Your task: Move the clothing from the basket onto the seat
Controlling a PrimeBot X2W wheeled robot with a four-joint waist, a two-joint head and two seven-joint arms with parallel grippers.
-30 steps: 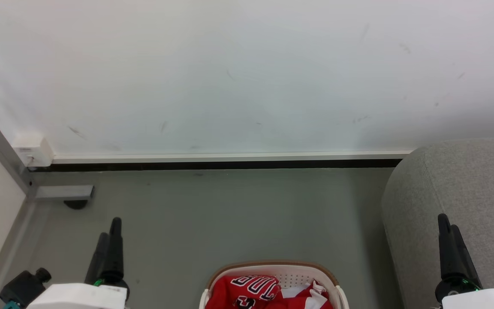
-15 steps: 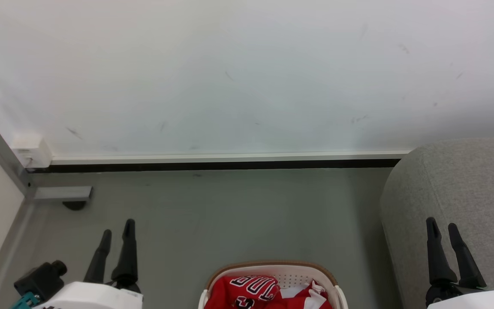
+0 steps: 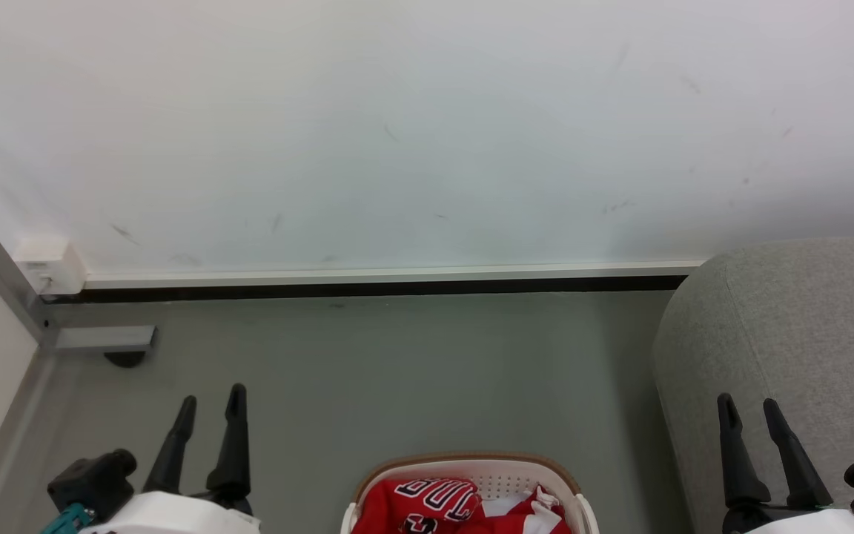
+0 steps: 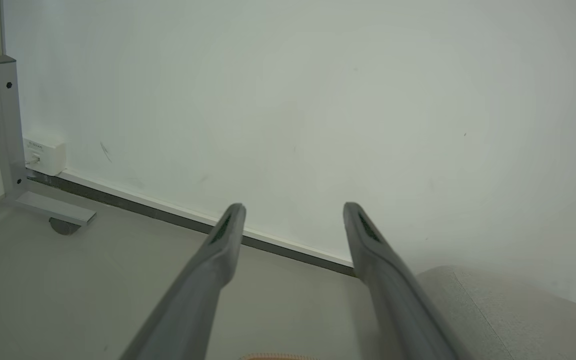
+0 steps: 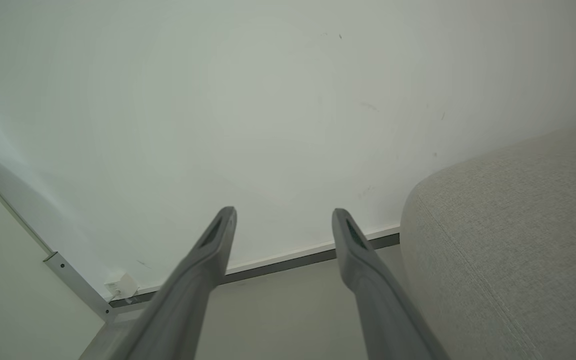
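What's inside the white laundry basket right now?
A crumpled red jersey with block lettering and a white part lies in the basket. Anything beneath it is covered, and the basket's near side is out of frame.

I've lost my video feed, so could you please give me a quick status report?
Left gripper, right gripper: jaws open, empty. Jersey in basket, untouched. Sofa to the right; nothing seen in the way.
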